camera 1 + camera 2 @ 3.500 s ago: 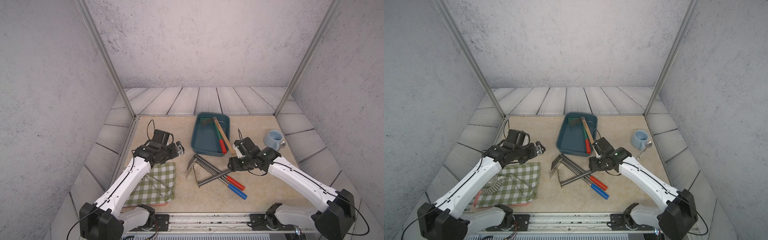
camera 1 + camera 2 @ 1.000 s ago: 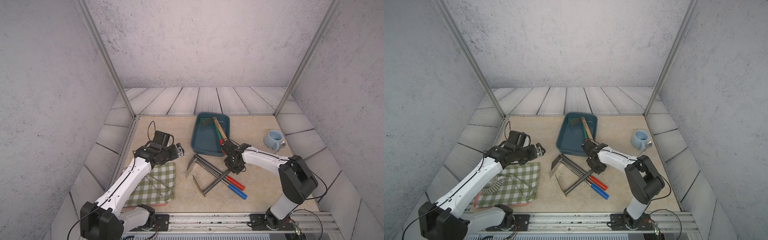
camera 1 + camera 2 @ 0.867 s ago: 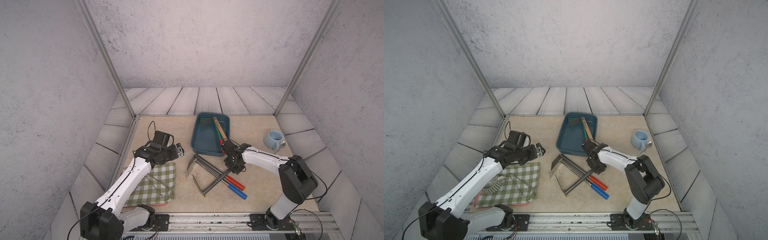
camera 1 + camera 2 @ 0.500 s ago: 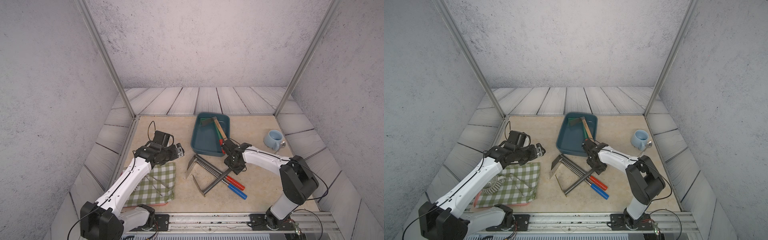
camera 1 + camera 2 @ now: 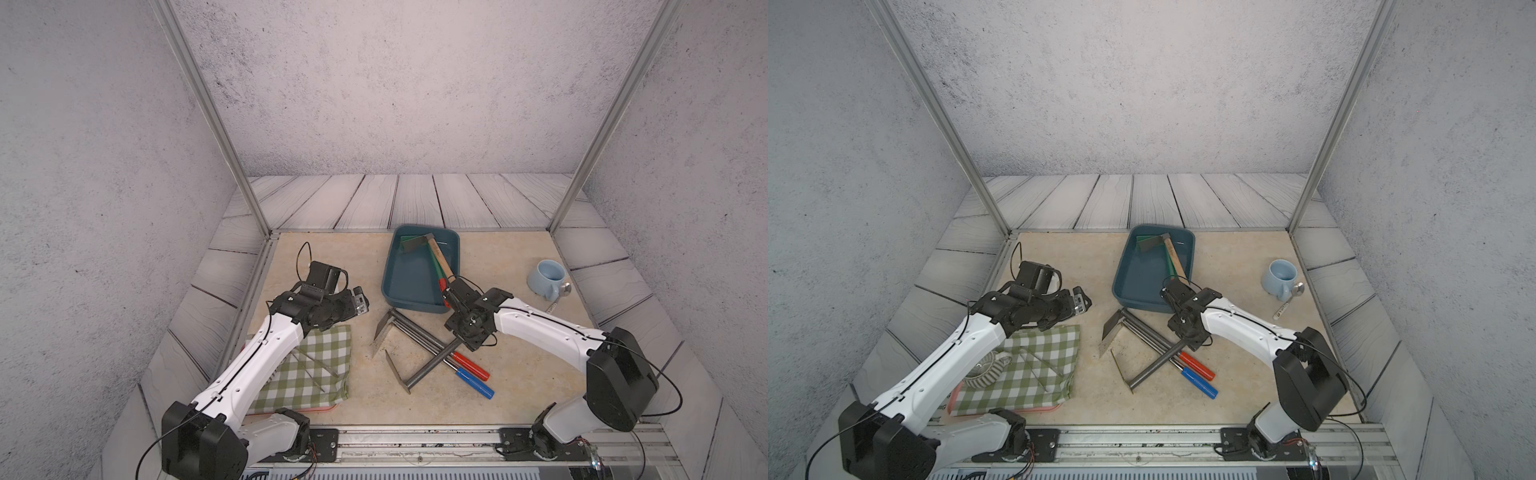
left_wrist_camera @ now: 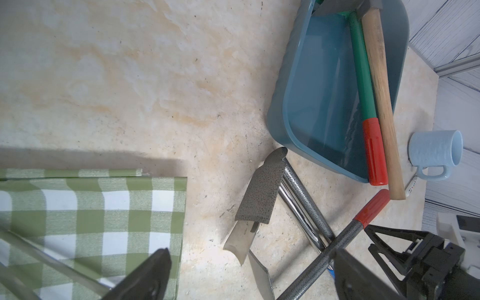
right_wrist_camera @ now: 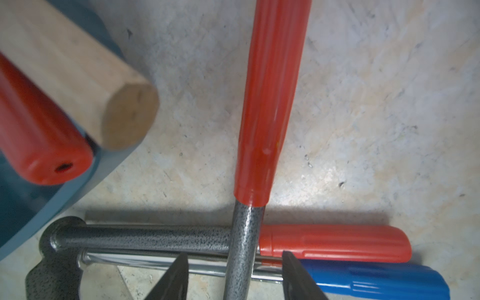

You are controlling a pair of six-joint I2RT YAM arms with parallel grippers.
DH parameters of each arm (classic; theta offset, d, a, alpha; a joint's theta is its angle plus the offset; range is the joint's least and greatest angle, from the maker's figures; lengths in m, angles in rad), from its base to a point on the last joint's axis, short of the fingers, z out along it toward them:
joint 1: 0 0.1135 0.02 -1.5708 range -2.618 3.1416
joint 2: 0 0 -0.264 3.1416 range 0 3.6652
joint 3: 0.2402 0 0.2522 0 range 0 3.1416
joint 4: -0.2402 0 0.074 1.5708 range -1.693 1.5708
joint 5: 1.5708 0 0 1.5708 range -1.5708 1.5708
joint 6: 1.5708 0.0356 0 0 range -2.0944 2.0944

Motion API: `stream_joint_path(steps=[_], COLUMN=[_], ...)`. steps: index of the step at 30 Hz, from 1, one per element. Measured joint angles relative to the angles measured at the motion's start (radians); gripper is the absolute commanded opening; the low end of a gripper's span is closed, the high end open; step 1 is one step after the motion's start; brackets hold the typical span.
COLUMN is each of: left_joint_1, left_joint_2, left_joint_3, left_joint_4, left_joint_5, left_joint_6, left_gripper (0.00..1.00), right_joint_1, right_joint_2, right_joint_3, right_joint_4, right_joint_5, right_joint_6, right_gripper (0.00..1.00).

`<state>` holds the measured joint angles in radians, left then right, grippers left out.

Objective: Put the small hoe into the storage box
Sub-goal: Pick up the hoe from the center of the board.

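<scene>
Right gripper (image 7: 235, 254), lower centre, is spread astride the hoe (image 7: 259, 145) shaft: close squarely, lift clear of the crossed tools (image 7: 155, 239). Left gripper (image 6: 252, 252) spread.

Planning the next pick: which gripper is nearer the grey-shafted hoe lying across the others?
Right: the right gripper straddles the hoe; the left gripper hangs apart, near the checked cloth.

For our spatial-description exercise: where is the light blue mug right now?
In both top views the light blue mug stands on the right side of the table, right of the teal storage box, with a metal spoon beside it.
</scene>
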<state>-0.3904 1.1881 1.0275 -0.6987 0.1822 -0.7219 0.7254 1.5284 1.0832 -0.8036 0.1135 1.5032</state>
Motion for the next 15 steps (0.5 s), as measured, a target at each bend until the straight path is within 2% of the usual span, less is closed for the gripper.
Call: stream_joint_path(steps=[10,15], left_joint_1=[0.000,0.002], left_joint_2=[-0.005,-0.056], left_joint_3=[0.000,0.000], left_joint_4=[-0.013,-0.028], left_joint_5=[-0.011,-0.043], left_joint_6=[0.016,0.034], left_gripper=[0.99,0.99], right_joint_1=[0.196,0.275], right_joint_2=[0.011,0.036], right_joint_3=[0.003,0.003], right_joint_4=[0.000,0.016], right_joint_5=[-0.008,-0.009], right_joint_6=[0.116,0.180], right_gripper=[0.56,0.55])
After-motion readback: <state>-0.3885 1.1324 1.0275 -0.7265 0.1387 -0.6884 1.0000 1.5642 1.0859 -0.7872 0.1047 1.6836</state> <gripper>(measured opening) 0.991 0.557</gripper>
